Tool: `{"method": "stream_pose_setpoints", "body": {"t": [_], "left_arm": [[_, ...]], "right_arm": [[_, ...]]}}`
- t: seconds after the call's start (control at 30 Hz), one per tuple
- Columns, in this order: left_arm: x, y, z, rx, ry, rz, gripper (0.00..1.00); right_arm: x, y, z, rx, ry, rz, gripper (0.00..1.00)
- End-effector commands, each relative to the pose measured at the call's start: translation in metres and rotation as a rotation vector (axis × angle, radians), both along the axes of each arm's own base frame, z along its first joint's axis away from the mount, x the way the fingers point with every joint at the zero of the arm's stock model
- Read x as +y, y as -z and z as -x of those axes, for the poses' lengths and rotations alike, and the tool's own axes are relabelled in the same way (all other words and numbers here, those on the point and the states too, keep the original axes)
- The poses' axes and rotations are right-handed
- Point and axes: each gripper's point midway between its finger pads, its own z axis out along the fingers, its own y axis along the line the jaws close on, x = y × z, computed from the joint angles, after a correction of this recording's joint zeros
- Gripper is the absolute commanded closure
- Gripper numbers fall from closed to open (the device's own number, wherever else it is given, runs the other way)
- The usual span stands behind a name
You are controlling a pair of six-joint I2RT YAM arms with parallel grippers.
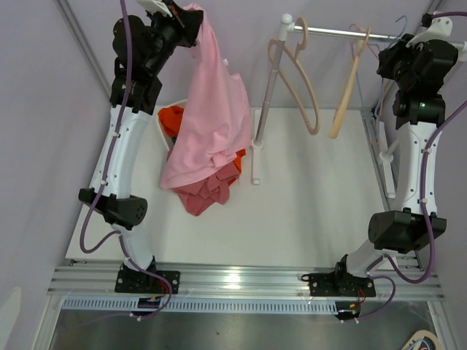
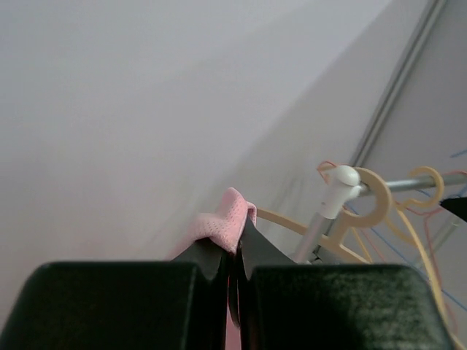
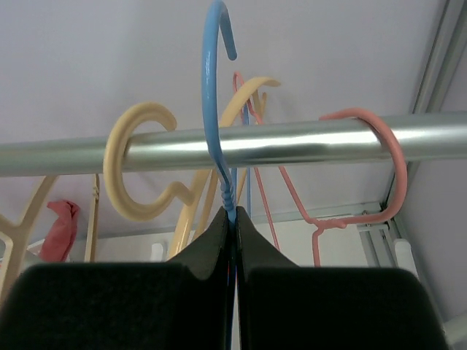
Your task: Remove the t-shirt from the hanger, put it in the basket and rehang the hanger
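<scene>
A pink t-shirt [image 1: 211, 109] hangs in a long drape from my left gripper [image 1: 188, 16], which is raised at the back left. In the left wrist view the gripper [image 2: 235, 244] is shut on a fold of the pink fabric [image 2: 228, 217]. The shirt hangs apart from the rail, and no hanger shows inside it. My right gripper [image 3: 232, 222] is shut on the twisted neck of a blue wire hanger [image 3: 210, 109], whose hook is held up clear of the metal rail [image 3: 292, 142]. In the top view that gripper [image 1: 429, 28] sits at the rail's right end.
Two beige hangers [image 1: 305, 87] [image 1: 349, 91] and a pink wire hanger [image 3: 383, 168] hang on the rail [image 1: 328, 31]. The rail's post [image 1: 264, 95] stands mid-table. A white basket [image 1: 165, 135] holds orange clothes, and red garments [image 1: 208, 191] lie under the shirt's hem.
</scene>
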Motion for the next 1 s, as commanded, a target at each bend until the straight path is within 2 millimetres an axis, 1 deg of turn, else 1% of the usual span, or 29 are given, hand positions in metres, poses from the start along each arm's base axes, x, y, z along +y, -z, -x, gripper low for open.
{"method": "stream_pose_setpoints", "body": {"t": [0.0, 0.03, 0.07, 0.1, 0.13, 0.17, 0.2, 0.23, 0.27, 0.33, 0.37, 0.43, 0.47, 0.5, 0.53, 0.57, 0.6, 0.63, 0.67, 0.7, 0.73, 0.77, 0.8, 0.83, 0.87, 0.9, 0.97], "left_arm": [[0.039, -0.041, 0.0, -0.137, -0.089, 0.043, 0.99], [0.054, -0.04, -0.006, -0.137, -0.126, 0.04, 0.99], [0.061, -0.037, -0.01, -0.129, -0.145, 0.042, 0.99], [0.069, -0.033, -0.013, -0.116, -0.162, 0.046, 0.99], [0.082, -0.025, -0.022, -0.098, -0.189, 0.043, 0.99], [0.087, -0.013, -0.029, -0.069, -0.202, 0.04, 0.99], [0.093, -0.011, -0.03, -0.062, -0.215, 0.047, 0.99], [0.101, -0.003, -0.035, -0.049, -0.236, 0.048, 0.99], [0.105, 0.011, -0.042, -0.022, -0.257, 0.046, 0.99], [0.108, 0.018, -0.046, -0.02, -0.274, 0.047, 0.99], [0.108, 0.037, -0.056, 0.015, -0.28, 0.039, 0.99], [0.103, 0.052, -0.064, 0.057, -0.256, 0.037, 0.99], [0.099, 0.069, -0.073, 0.104, -0.243, 0.031, 0.99], [0.093, 0.077, -0.075, 0.129, -0.208, 0.042, 0.99], [0.09, 0.092, -0.079, 0.166, -0.191, 0.044, 0.99], [0.086, 0.099, -0.08, 0.187, -0.174, 0.053, 0.99], [0.082, 0.126, -0.086, 0.245, -0.153, 0.074, 0.99], [0.077, 0.136, -0.086, 0.262, -0.126, 0.082, 0.99], [0.075, 0.139, -0.084, 0.268, -0.113, 0.098, 0.99], [0.073, 0.167, -0.086, 0.317, -0.106, 0.119, 0.99], [0.072, 0.172, -0.084, 0.325, -0.1, 0.13, 0.99], [0.072, 0.177, -0.084, 0.336, -0.1, 0.144, 0.99], [0.071, 0.204, -0.083, 0.392, -0.099, 0.159, 0.99], [0.071, 0.209, -0.082, 0.403, -0.099, 0.168, 0.99], [0.069, 0.224, -0.081, 0.429, -0.093, 0.167, 0.99], [0.068, 0.225, -0.078, 0.426, -0.091, 0.168, 0.99], [0.068, 0.244, -0.075, 0.455, -0.109, 0.162, 0.99]], "right_arm": [[-0.013, -0.009, 0.007, -0.009, 0.055, 0.033, 1.0], [-0.014, -0.008, 0.008, -0.004, 0.056, 0.034, 1.0], [-0.019, -0.002, 0.008, 0.011, 0.067, 0.027, 1.0], [-0.022, -0.002, 0.01, 0.011, 0.074, 0.027, 1.0], [-0.023, 0.0, 0.011, 0.014, 0.074, 0.025, 1.0], [-0.027, 0.004, 0.012, 0.022, 0.082, 0.022, 1.0], [-0.028, 0.005, 0.013, 0.019, 0.087, 0.016, 1.0], [-0.029, 0.003, 0.015, 0.016, 0.094, 0.014, 1.0], [-0.03, 0.002, 0.016, 0.009, 0.093, 0.015, 1.0], [-0.029, 0.003, 0.016, 0.009, 0.088, 0.01, 1.0], [-0.025, 0.004, 0.014, 0.007, 0.059, 0.007, 1.0], [-0.019, 0.003, 0.01, 0.0, 0.026, -0.013, 1.0], [-0.016, 0.003, 0.005, -0.009, 0.006, -0.018, 1.0], [-0.011, 0.002, 0.003, -0.018, -0.025, -0.021, 1.0], [-0.008, 0.001, 0.001, -0.026, -0.036, -0.031, 1.0], [-0.006, -0.002, -0.004, -0.044, -0.044, -0.03, 1.0], [-0.003, -0.002, -0.007, -0.051, -0.058, -0.029, 1.0], [0.0, -0.007, -0.008, -0.064, -0.07, -0.03, 1.0], [0.003, -0.01, -0.011, -0.073, -0.077, -0.026, 1.0], [0.004, -0.005, -0.018, -0.064, -0.088, -0.026, 1.0], [0.006, -0.005, -0.021, -0.063, -0.095, -0.026, 1.0], [0.007, -0.01, -0.022, -0.074, -0.099, -0.024, 1.0], [0.01, -0.004, -0.029, -0.059, -0.122, -0.032, 1.0], [0.014, -0.004, -0.032, -0.057, -0.142, -0.038, 1.0], [0.019, -0.01, -0.031, -0.061, -0.168, -0.057, 1.0], [0.023, -0.003, -0.037, -0.044, -0.191, -0.071, 1.0], [0.037, -0.002, -0.038, -0.039, -0.248, -0.089, 1.0]]}}
